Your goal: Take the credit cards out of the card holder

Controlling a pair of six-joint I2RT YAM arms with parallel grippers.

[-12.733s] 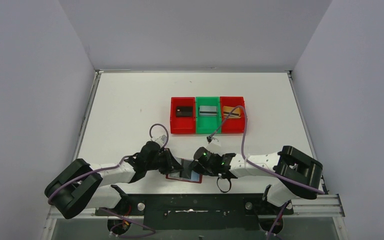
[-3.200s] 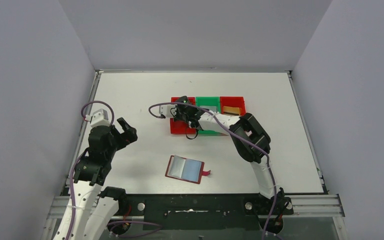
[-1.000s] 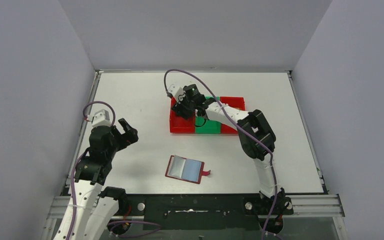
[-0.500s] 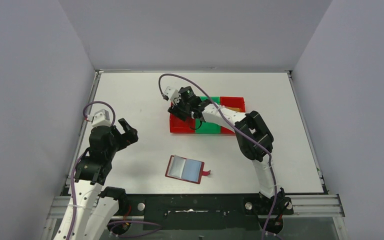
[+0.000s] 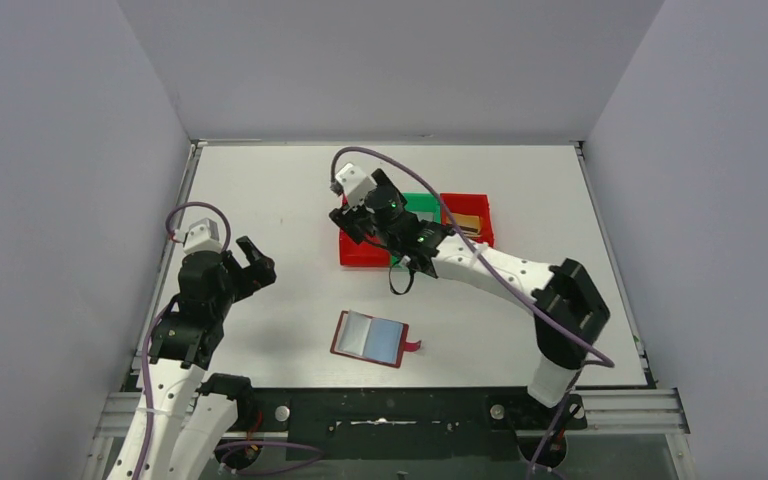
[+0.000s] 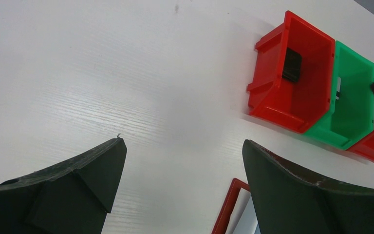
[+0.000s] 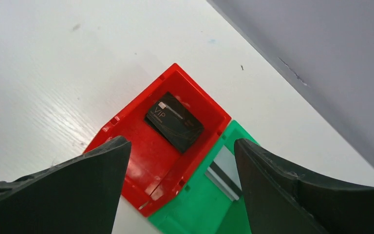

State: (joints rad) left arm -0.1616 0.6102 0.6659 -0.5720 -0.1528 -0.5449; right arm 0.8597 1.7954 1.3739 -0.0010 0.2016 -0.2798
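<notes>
1 table [image 5: 260, 190] | left gripper [image 6: 183, 144] at 9 o'clock, right gripper [image 7: 181, 144] toward 12, both are standing open | 3 bins [image 5: 360, 254] sitting toward 12 | 1 card holder [image 5: 372, 338] lying open at 6 | several cards [image 7: 174, 122] lying stacked in the bins

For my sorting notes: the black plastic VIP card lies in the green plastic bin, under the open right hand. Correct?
No: the right wrist view shows the black plastic VIP card in the red plastic bin, under the open right hand.
</notes>
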